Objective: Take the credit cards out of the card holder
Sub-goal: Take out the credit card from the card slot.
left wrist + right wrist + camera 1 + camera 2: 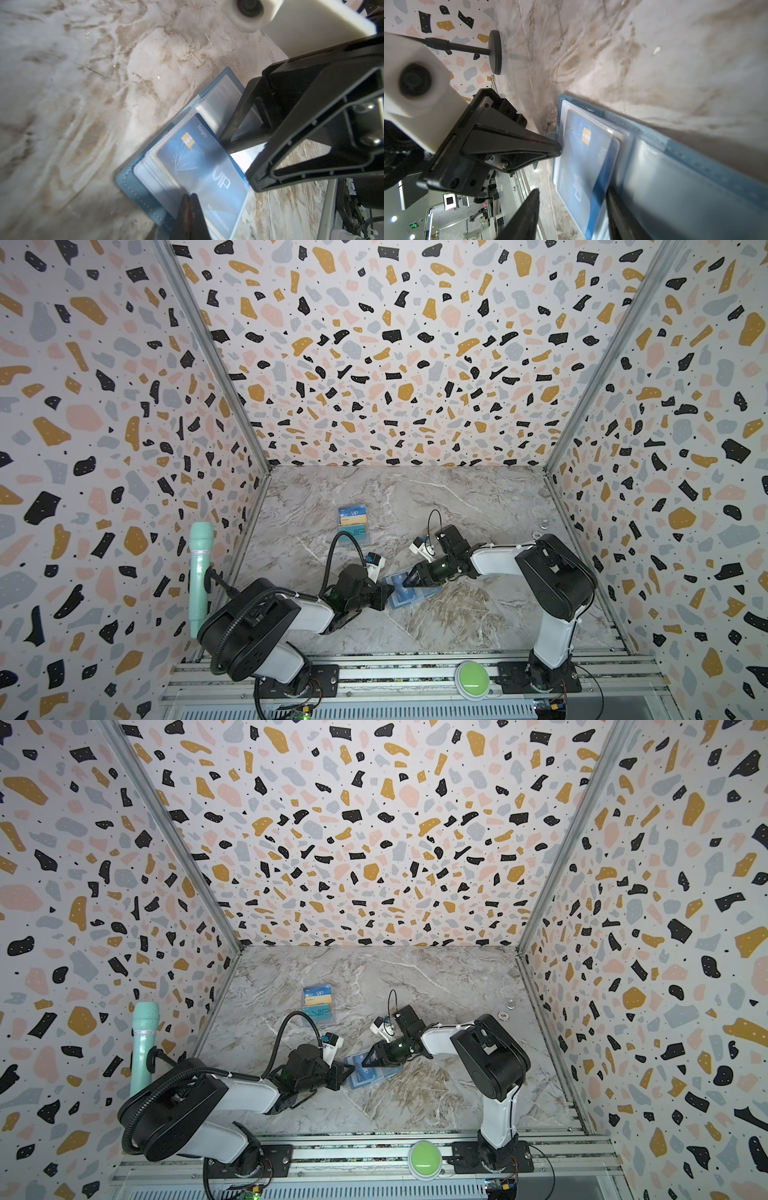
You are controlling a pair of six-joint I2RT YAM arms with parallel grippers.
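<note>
The dusty-blue card holder [428,595] [379,1074] lies open on the marble table between both arms. A bright blue credit card [197,162] [583,166] with white "VIP" lettering sits in its top clear sleeve, one end sticking out past the sleeve. My left gripper [390,594] [351,1068] [190,195] is shut, its tip resting on the sleeve stack at the holder's edge [133,187]. My right gripper [405,583] [365,1061] [573,189] is open, with its fingers on either side of the card's protruding end. Any other cards in the holder are hidden.
A clear case of stacked cards [353,524] [318,1002] lies farther back on the table. A teal microphone [200,572] stands on its stand by the left wall. A green button [471,679] sits on the front rail. Small round bits [543,525] lie near the right wall.
</note>
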